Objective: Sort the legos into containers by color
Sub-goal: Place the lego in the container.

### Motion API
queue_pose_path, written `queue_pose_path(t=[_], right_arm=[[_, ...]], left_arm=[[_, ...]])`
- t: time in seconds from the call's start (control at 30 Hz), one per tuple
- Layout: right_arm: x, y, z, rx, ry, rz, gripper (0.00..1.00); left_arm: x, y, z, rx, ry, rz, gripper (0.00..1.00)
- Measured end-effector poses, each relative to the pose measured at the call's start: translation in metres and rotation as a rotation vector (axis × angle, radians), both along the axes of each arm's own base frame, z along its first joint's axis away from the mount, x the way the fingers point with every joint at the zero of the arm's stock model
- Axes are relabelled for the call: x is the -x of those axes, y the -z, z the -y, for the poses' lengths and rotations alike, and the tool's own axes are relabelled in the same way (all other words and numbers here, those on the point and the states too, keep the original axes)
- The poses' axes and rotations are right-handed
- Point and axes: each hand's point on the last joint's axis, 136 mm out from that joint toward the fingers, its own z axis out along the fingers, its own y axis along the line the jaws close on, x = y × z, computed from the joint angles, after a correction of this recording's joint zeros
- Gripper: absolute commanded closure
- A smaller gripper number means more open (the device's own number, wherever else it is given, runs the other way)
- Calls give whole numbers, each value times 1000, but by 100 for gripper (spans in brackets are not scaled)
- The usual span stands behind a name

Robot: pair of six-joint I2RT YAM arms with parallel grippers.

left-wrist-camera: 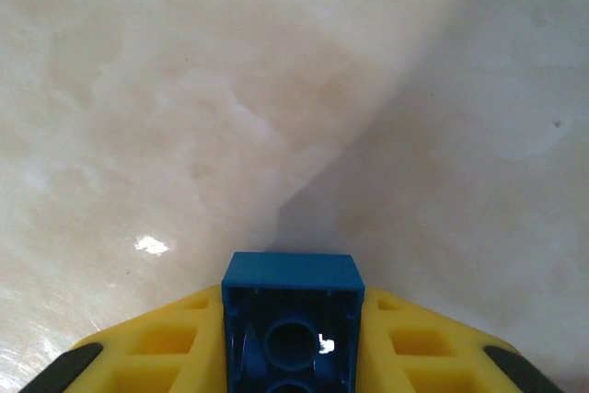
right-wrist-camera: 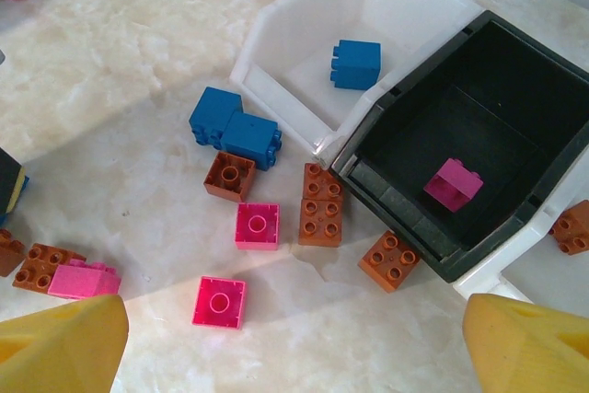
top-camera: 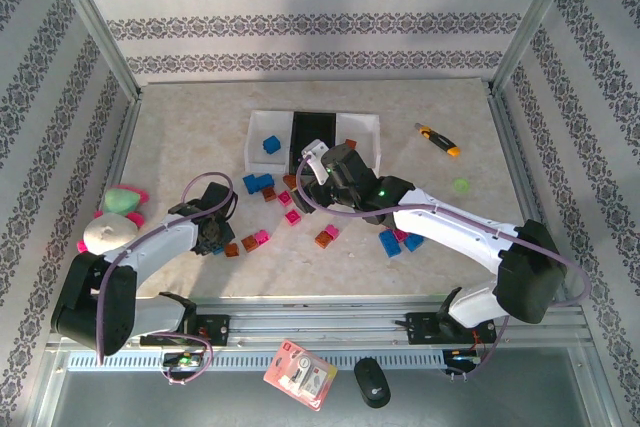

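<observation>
My left gripper (left-wrist-camera: pixel 292 361) is shut on a blue lego (left-wrist-camera: pixel 292 315), its hollow underside facing the camera, held between the yellow fingers (left-wrist-camera: pixel 147 352) just above the bare tabletop; in the top view this gripper (top-camera: pixel 212 235) sits at the left of the scattered bricks. My right gripper (right-wrist-camera: pixel 294 356) hangs open over loose magenta (right-wrist-camera: pixel 220 302) and orange-brown legos (right-wrist-camera: pixel 321 221), close to the trays. The left white tray (right-wrist-camera: pixel 276 39) holds one blue lego (right-wrist-camera: pixel 356 63). In the black tray (right-wrist-camera: pixel 543 98) lies one magenta lego (right-wrist-camera: pixel 453 184). The right white tray (top-camera: pixel 368 127) is partly hidden by the arm.
Loose blue (top-camera: pixel 258 183), magenta (top-camera: pixel 292 216) and orange-brown (top-camera: pixel 325 238) legos lie mid-table. A plush toy (top-camera: pixel 115 217) sits at the left edge, a yellow-and-black utility knife (top-camera: pixel 437 139) at the back right, and a red-and-white packet (top-camera: pixel 300 374) in front of the rail.
</observation>
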Motion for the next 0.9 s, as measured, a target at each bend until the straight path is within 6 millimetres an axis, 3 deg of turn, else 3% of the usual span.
queue_pose_path(t=[0.17, 0.37, 0.5, 0.67, 0.9], right_arm=[[-2, -3, 3, 2, 17, 13, 6], [-1, -28, 12, -51, 54, 64, 6], [-2, -36, 22, -82, 85, 83, 6], [-3, -23, 30, -62, 113, 70, 6], [-3, -22, 39, -62, 146, 71, 6]], left_arm=[[-22, -31, 7, 8, 39, 67, 75], [-90, -106, 24, 17, 116, 256, 74], [-142, -136, 40, 0, 175, 325, 74], [-208, -142, 62, -18, 243, 345, 73], [-280, -119, 90, -14, 323, 335, 71]])
